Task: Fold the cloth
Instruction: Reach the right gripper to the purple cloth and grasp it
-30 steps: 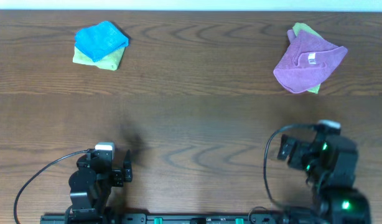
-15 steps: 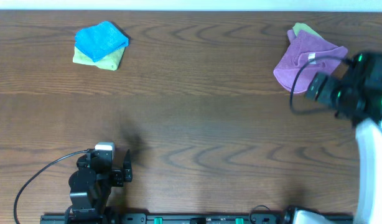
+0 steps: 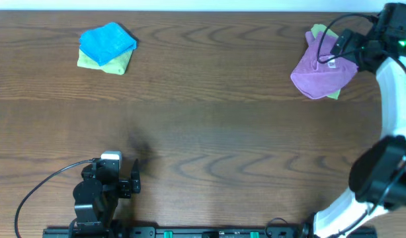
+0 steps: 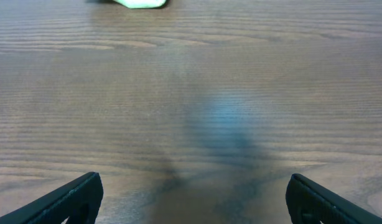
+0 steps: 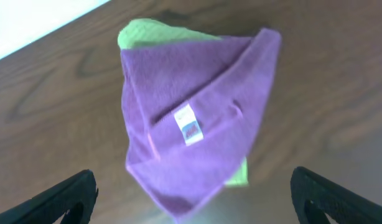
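At the far left corner, a fluffy blue cloth [image 3: 108, 41] sits squarish on a green one [image 3: 118, 64]. My left hand [image 4: 192, 193] rests near the front edge, fingers apart. At the far right corner the rumpled, tagged purple cloth [image 5: 185, 118] lies under my right hand [image 5: 192, 186], which is also spread.

Bare wood fills the broad middle of the table [image 3: 209, 119], free to cross from either side. A blue cloth stack [image 3: 108, 41] sits far left; a purple cloth [image 3: 319, 69] sits far right, the right gripper [image 3: 343, 45] over it, its arm [image 3: 391, 99] lining the right edge.
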`<state>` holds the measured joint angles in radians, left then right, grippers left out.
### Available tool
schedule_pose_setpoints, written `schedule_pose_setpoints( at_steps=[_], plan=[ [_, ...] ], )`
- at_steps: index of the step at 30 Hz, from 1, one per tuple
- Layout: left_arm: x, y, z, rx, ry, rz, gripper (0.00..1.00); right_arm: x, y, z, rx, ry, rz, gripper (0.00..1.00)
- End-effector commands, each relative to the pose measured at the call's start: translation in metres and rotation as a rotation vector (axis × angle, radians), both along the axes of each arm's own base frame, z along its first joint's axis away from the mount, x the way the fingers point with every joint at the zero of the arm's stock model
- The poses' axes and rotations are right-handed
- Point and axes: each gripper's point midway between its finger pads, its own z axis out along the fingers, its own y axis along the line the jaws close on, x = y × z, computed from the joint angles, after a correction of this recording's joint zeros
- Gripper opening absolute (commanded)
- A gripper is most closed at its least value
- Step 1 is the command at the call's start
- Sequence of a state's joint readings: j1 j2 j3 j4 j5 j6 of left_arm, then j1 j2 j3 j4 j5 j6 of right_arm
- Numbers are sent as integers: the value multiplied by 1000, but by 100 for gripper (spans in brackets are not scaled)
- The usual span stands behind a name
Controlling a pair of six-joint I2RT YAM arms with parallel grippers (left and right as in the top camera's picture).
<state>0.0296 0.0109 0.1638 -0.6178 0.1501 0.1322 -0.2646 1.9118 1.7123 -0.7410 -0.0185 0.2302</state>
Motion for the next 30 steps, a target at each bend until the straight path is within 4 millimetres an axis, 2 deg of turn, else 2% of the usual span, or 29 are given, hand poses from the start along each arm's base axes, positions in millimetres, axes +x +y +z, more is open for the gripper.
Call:
schedule_pose_setpoints(
  at_steps=[1,5,8,15,21,22,25,30],
  plan=[
    [0,0,-1,14,-3,-8,95,17,-4,-14,12,-14,6,99],
    [0,0,-1,14,-3,-8,95,37,-7,-35,7,-37,10,99],
    [0,0,-1,14,-3,-8,95,44,-8,-49,14,-34,15,99],
    [0,0,-1,13,-3,-9,95,55,5,-87,83,-13,62,99],
    [0,0,-1,14,-3,-8,95,57,13,-113,128,18,86,98],
    [0,0,-1,14,-3,-8,95,57,14,-117,130,26,86,96],
    [0,0,-1,14,-3,-8,95,56,14,-119,132,29,85,74],
    [0,0,-1,14,-3,-8,95,56,14,-119,132,31,86,25]
  ],
)
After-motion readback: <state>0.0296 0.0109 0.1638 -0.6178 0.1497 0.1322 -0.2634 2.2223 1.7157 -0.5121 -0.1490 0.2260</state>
